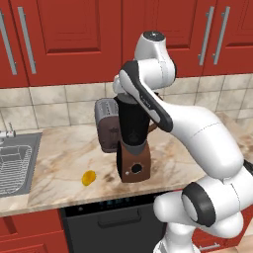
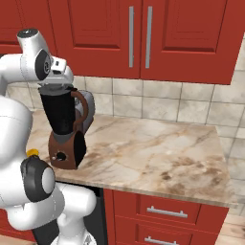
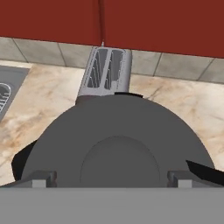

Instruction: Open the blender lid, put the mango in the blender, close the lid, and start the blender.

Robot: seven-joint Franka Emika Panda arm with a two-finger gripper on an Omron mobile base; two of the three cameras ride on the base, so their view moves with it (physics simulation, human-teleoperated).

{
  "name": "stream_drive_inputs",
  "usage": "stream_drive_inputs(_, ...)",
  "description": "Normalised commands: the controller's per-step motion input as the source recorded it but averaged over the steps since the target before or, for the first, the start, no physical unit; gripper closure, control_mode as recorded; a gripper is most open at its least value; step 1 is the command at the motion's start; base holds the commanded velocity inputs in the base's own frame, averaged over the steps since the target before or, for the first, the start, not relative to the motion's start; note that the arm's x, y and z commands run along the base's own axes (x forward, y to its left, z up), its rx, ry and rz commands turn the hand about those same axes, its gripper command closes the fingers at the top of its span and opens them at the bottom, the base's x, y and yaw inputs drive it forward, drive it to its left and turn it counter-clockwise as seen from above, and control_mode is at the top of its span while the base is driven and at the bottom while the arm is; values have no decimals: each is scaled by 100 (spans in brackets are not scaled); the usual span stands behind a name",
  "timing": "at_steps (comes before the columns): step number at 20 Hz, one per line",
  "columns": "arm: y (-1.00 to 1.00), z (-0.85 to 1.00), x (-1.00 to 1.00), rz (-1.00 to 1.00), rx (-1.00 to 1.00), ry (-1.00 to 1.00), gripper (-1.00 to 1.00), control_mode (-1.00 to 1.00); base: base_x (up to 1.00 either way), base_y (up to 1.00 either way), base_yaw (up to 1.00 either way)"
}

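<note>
The blender (image 1: 133, 157) stands on the counter, with a brown base, a dark jar and a curved handle (image 2: 82, 109). Its black lid (image 3: 116, 131) sits on the jar and looms large in the hand view, raised centre knob in the middle. My gripper (image 3: 113, 180) hangs straight above the lid, open. Its fingertips (image 3: 43, 178) stand wide to either side of the knob with a gap on both sides. The hand (image 2: 60, 76) hovers just over the jar's rim. The small yellow-orange mango (image 1: 88, 177) lies on the counter left of the blender base.
A brown-and-silver toaster (image 1: 106, 123) stands right behind the blender against the tiled wall. A steel sink (image 1: 15, 163) with a rack is set in at the counter's left end. Red cabinets hang overhead. Bare marble counter (image 2: 158, 153) stretches to the right.
</note>
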Motion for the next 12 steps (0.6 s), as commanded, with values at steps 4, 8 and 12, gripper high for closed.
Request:
stream_drive_inputs(4, 0, -84, -5, 0, 0, 0, -100, -100, 0, 0, 0)
stream_drive_inputs(8, 0, -94, -13, 0, 0, 0, -100, -100, 0, 0, 0)
stream_drive_inputs(12, 0, -89, -1, 0, 0, 6, 100, -100, 0, 0, 0)
